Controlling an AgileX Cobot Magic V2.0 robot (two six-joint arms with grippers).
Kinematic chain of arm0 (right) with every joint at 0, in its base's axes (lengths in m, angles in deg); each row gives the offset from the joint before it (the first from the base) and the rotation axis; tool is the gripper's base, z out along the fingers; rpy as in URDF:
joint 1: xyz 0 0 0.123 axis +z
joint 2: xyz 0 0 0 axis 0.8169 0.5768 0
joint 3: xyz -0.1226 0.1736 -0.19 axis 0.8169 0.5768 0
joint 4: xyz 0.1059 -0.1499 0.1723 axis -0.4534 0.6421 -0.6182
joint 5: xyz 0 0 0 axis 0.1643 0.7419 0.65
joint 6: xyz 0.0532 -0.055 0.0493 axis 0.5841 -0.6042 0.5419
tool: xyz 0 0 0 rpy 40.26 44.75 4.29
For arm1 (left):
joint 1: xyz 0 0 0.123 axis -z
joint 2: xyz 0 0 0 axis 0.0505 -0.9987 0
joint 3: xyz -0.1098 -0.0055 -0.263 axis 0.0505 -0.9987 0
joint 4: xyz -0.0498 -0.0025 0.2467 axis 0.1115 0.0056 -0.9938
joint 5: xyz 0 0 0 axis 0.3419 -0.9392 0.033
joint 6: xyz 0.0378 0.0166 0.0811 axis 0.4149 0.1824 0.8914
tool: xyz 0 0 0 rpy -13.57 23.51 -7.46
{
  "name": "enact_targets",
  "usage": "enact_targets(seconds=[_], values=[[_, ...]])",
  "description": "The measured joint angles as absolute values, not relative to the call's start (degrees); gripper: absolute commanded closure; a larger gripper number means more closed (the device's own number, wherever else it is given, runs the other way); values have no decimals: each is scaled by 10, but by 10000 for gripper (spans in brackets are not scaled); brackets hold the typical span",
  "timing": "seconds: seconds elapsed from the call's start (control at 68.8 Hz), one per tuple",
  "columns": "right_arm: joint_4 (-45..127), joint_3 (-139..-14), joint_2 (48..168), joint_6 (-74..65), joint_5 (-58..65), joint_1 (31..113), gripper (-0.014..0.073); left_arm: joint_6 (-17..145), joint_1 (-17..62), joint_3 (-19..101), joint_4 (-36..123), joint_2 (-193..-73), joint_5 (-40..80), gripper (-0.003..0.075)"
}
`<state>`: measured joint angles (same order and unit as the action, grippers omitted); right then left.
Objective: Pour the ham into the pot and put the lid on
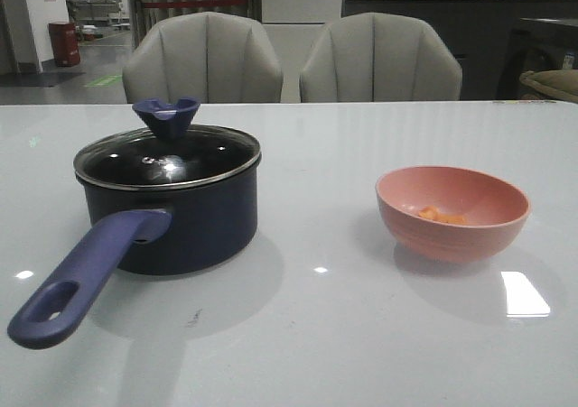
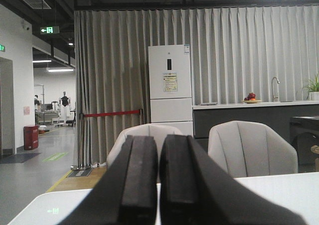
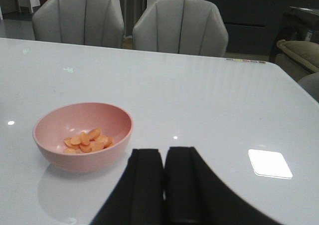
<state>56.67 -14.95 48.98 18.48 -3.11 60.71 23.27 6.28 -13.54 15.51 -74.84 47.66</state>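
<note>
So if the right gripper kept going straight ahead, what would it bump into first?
Probably nothing soon. The right gripper points over bare table toward a chair past the far edge. The bowl sits off to one side, though depth is hard to judge.

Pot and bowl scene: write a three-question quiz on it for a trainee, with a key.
1. True or false: the lid sits on the pot.
2. Where is the ham now? A) in the pot B) in the pink bowl C) loose on the table
3. Fill in: the pot's handle points toward the ____ edge of the table in the front view.

Key:
1. True; the glass lid rests on the rim, knob up.
2. B; the orange pieces lie at the bowl's bottom.
3. Near. The left gripper and right gripper are both shut and hold nothing.
</note>
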Motion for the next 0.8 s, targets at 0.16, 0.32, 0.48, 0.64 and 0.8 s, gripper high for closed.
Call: enact_targets(seconds=[0.16,0.32,0.48,0.64,0.8], values=[[567,-149,490,185,-31,607,445,233,63,-8,155,-773,349,586],[567,-149,490,185,-31,607,445,233,63,88,162,-858,199,586],[567,-149,490,185,-30,607,445,233,63,108,175,-916,145,586],[567,-149,490,185,-30,607,445,233,63,108,187,-944,137,586],[567,-149,490,185,-30,607,445,233,63,108,191,-960,109,556]])
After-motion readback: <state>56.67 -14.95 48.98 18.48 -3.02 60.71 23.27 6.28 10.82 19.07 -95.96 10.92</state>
